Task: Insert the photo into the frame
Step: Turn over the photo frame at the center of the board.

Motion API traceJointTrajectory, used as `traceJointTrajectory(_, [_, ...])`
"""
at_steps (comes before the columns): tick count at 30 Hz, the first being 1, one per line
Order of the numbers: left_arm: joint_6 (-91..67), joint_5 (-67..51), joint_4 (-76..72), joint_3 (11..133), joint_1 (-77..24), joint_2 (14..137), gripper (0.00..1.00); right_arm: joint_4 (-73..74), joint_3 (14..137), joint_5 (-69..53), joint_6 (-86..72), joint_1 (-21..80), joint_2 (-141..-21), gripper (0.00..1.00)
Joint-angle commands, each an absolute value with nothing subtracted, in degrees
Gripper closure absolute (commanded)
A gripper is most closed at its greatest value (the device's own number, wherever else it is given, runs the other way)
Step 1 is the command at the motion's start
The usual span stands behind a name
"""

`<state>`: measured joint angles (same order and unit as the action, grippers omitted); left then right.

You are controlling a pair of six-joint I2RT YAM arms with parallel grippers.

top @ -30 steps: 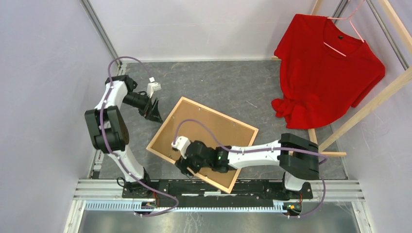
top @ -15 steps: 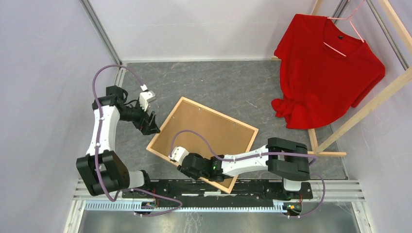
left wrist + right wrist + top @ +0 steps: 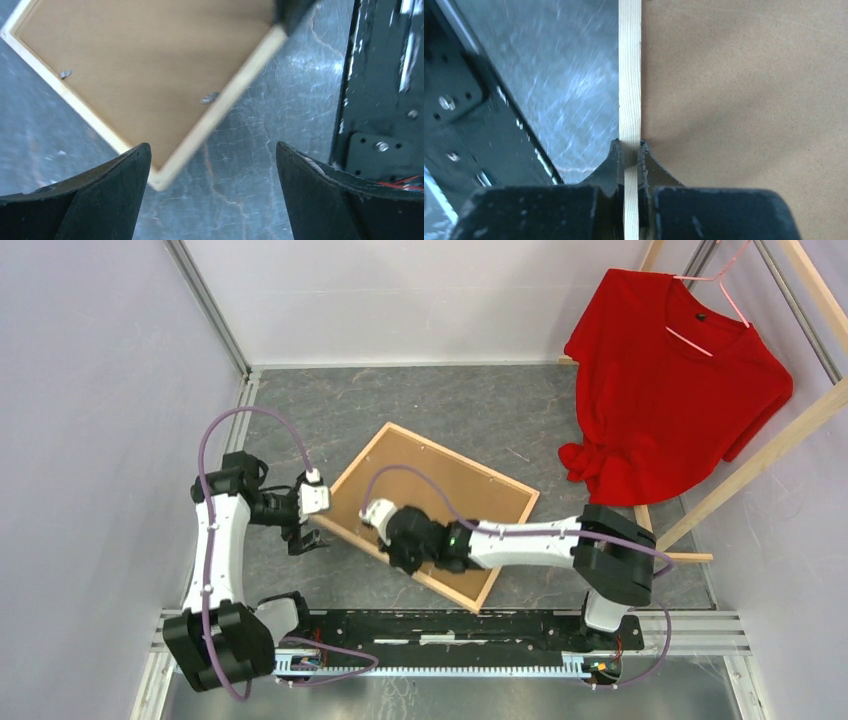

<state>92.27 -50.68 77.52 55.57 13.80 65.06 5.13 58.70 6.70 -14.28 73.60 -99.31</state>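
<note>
Where pale walls enclose the grey marbled bench (image 3: pixel 480 410), a red T-shirt (image 3: pixel 670 370) hangs on a wooden rack (image 3: pixel 760 465) well beyond the right tool (image 3: pixel 631 150). The left tool (image 3: pixel 310 538), jaws wide apart, hovers just beside the frame's (image 3: pixel 455 490) left corner. The right tool is clamped on the frame's near rail, brown back up.

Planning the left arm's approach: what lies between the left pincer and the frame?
Only bare grey table. The left wrist view shows a corner of the frame just beyond the open left pincer, with nothing between.
</note>
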Motion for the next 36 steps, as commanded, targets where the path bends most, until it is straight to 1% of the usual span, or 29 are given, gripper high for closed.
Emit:
traceJointTrajectory(1, [116.5, -51.9, 80.9, 53.5, 13.9, 57.5, 0.0, 5.9, 70.2, -3.6, -13.6, 66.5, -94.8, 1.0])
traceJointTrajectory(6, [122.1, -53.3, 67.1, 46.9, 13.9, 44.5, 0.0, 12.7, 80.5, -10.3, -12.7, 63.6, -96.6, 1.0])
traceJointTrajectory(8, [123.2, -53.8, 60.7, 43.9, 13.7, 41.4, 0.0, 14.0, 83.1, -12.3, -13.2, 62.7, -97.0, 1.0])
traceJointTrajectory(12, [123.1, -54.9, 51.0, 41.8, 13.6, 39.8, 0.0, 16.4, 87.5, -14.5, -14.0, 61.7, -97.5, 1.0])
traceJointTrajectory(14, [122.9, -55.2, 49.8, 42.1, 13.4, 40.2, 0.0, 17.9, 89.4, -15.0, -14.4, 61.5, -97.9, 1.0])
traceJointTrajectory(16, [127.0, -53.2, 51.3, 42.3, 13.1, 41.3, 0.01, 18.2, 90.7, -16.5, -15.1, 61.3, -98.1, 1.0])
traceJointTrajectory(18, [129.4, -51.8, 52.7, 42.9, 12.7, 42.8, 0.05, 18.7, 91.8, -16.9, -15.3, 61.2, -98.3, 1.0])
traceJointTrajectory(20, [128.1, -51.9, 53.0, 44.3, 12.2, 43.8, 0.11, 19.6, 92.5, -16.7, -15.2, 61.2, -98.3, 1.0])
traceJointTrajectory(23, [125.1, -50.9, 53.4, 46.2, 10.2, 44.4, 0.27, 21.0, 93.1, -15.1, -14.2, 61.2, -98.1, 0.99])
traceJointTrajectory(24, [124.5, -50.4, 54.3, 47.1, 9.6, 44.9, 0.34, 21.7, 93.4, -14.2, -13.5, 61.1, -98.2, 0.95])
traceJointTrajectory(25, [123.4, -50.2, 55.5, 48.4, 9.0, 45.7, 0.42, 22.8, 93.9, -13.0, -12.6, 61.1, -98.1, 0.88])
traceJointTrajectory(26, [122.7, -50.1, 56.6, 49.9, 8.6, 46.3, 0.45, 23.7, 94.4, -11.9, -11.6, 61.0, -98.0, 0.78])
traceJointTrajectory(27, [121.6, -50.1, 57.7, 51.4, 8.2, 47.6, 0.49, 24.8, 95.0, -10.7, -10.2, 61.0, -97.7, 0.64])
traceJointTrajectory(28, [120.7, -50.0, 58.9, 52.9, 7.9, 48.2, 0.52, 26.1, 95.5, -9.5, -9.1, 61.1, -97.3, 0.53])
traceJointTrajectory(30, [119.3, -49.7, 60.6, 55.6, 7.2, 49.9, 0.57, 27.6, 95.0, -6.5, -6.3, 61.2, -95.3, 0.39])
traceJointTrajectory(33, [116.9, -49.7, 60.6, 57.2, 6.9, 50.7, 0.59, 28.5, 92.1, -3.0, -2.0, 61.7, -91.4, 0.29])
traceJointTrajectory(36, [114.8, -50.3, 60.9, 58.6, 6.2, 51.1, 0.59, 29.9, 88.3, 2.5, 4.7, 64.6, -87.6, 0.18])
